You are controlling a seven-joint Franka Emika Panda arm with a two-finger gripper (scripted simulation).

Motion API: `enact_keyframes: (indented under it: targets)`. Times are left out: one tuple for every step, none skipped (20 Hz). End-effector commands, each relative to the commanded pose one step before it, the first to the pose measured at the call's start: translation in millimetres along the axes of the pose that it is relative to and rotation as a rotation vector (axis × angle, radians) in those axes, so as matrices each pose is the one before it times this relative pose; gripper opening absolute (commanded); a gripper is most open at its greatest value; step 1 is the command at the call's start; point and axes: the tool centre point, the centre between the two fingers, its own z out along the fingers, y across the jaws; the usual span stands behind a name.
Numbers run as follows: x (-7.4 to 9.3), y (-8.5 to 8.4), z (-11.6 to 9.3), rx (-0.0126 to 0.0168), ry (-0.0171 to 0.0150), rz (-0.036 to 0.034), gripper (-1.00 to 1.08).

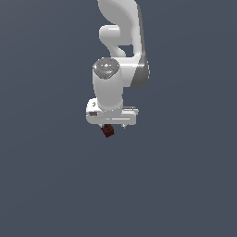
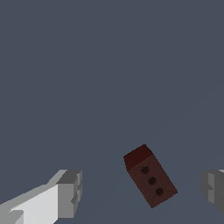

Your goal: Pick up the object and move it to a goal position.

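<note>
Grasp not yet made: white hand (image 2: 142, 190) stood spread wide, empty, around the small dark red-brown matte block (image 2: 150, 176) resting skewed on the grey tabletop (image 2: 109, 65); lift and transfer remained

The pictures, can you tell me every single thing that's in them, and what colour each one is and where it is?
block: one, dark red-brown, longer than it is wide, three small round dimples on one face; lies tilted on the floor between the two fingers, touching neither; in the exterior view it peeks out just under the gripper.
floor: one, plain grey-blue, fills the whole background of both views.
fingers: two, grey tips on white, spread wide apart, one on each side of the block in the wrist view.
gripper: one, white, pointing down over the block, open.
arm: one, white with grey joints, comes down from the top of the exterior view.
</note>
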Motion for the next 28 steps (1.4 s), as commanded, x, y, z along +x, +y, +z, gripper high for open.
enact_keyframes:
  targets:
    - [-0.84,0.8,1.66,-0.00047,0.00002,-0.00748,1.0]
    - [-0.48,0.57,0.9,-0.00031,0.00061,-0.0057,1.0]
    - [-0.59,0.69,1.08,-0.00037,0.00074,-0.00689,1.0]
    - [-0.72,0.81,1.31,-0.00045,0.00082,-0.00806,1.0]
    - [-0.88,0.91,1.58,-0.00054,0.00086,-0.00929,1.0]
    - [-1.04,1.01,1.83,-0.00062,0.00091,-0.01051,1.0]
    - [-1.2,1.09,2.04,-0.0007,0.00099,-0.01172,1.0]
    - [-1.34,1.17,2.21,-0.00076,0.00111,-0.01294,1.0]
    - [-1.49,1.26,2.38,-0.00083,0.00123,-0.01416,1.0]
    - [-1.66,1.31,2.56,-0.00091,0.00133,-0.01542,1.0]
    - [-1.86,1.36,2.76,-0.00098,0.00141,-0.01668,1.0]
    - [-2.05,1.4,2.95,-0.00106,0.00149,-0.01795,1.0]
    - [-2.26,1.42,3.12,-0.00113,0.00158,-0.01922,1.0]
    - [-2.47,1.42,3.29,-0.0012,0.00167,-0.02052,1.0]
    - [-2.7,1.41,3.46,-0.00127,0.00175,-0.02181,1.0]
    - [-2.94,1.37,3.62,-0.00134,0.00183,-0.02311,1.0]
    - [-3.16,1.3,3.75,-0.00141,0.0019,-0.02429,1.0]
    - [-3.27,1.17,3.73,-0.00141,0.0019,-0.02454,1.0]
    - [-3.34,1.02,3.69,-0.0014,0.00188,-0.02458,1.0]
    - [-3.41,0.87,3.63,-0.0014,0.00186,-0.02462,1.0]
    - [-3.46,0.71,3.57,-0.00138,0.00184,-0.02458,1.0]
    - [-3.36,0.53,3.37,-0.00132,0.00175,-0.02356,1.0]
    - [-3.22,0.37,3.14,-0.00124,0.00165,-0.02231,1.0]
    - [-3.07,0.22,2.92,-0.00116,0.00155,-0.02108,1.0]
    - [-2.91,0.1,2.7,-0.00108,0.00146,-0.01982,1.0]
    - [-2.74,0.0,2.5,-0.00101,0.00136,-0.01857,1.0]
    - [-2.56,-0.08,2.3,-0.00094,0.00127,-0.0173,1.0]
    - [-2.38,-0.15,2.1,-0.00086,0.00117,-0.01604,1.0]
